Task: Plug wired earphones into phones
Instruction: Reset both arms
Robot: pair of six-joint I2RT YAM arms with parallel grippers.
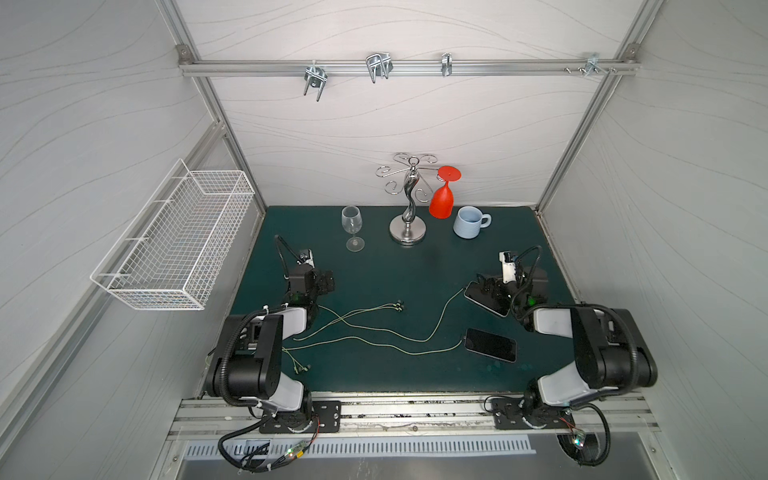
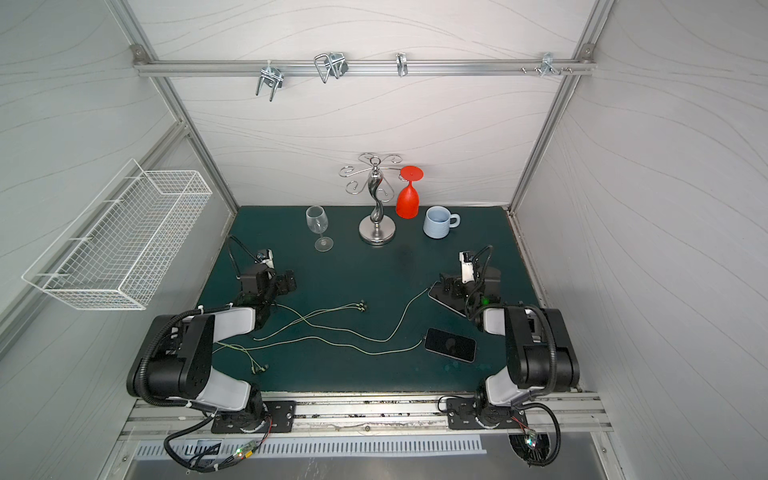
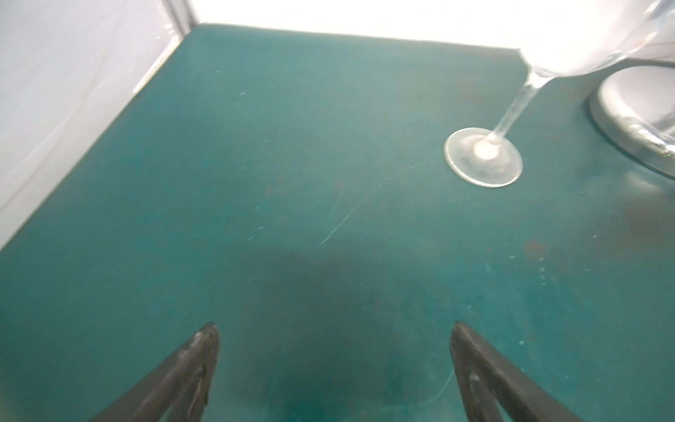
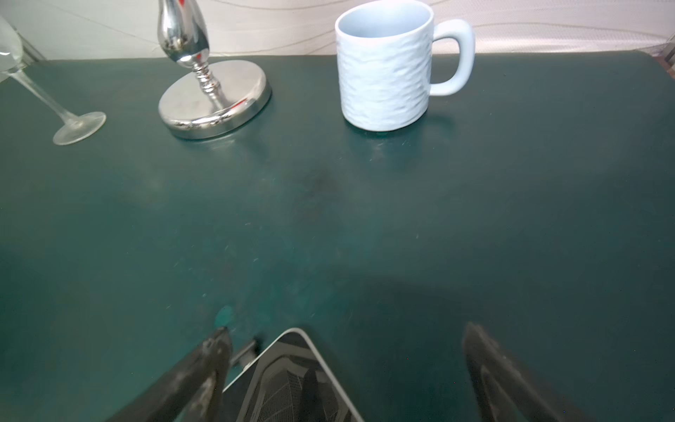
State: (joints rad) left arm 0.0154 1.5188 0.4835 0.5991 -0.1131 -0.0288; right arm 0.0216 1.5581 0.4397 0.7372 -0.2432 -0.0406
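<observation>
Right wrist view: right jaws spread, far phone (image 4: 292, 380) corner between them, plug (image 4: 244, 352) beside one tip. Left jaws spread, empty. Risk: retreat snags earphone cable (image 1: 441, 311), unseating plug, dragging phone.

Two phones (image 1: 490, 345) (image 1: 488, 306), two wired earphones (image 1: 441, 322) (image 1: 415, 353), one clear wine glass (image 1: 352, 222), one red goblet (image 1: 441, 203), one blue mug (image 1: 468, 223), one chrome rack (image 1: 407, 233)

Pale wavy-lined walls (image 1: 374, 124) close round the dark green tabletop (image 1: 395, 270) on three sides. Above it, an aluminium rail (image 1: 498, 66) with metal hooks (image 1: 377, 66) crosses the back wall; left of it hangs a white wire basket (image 1: 174, 237).
</observation>
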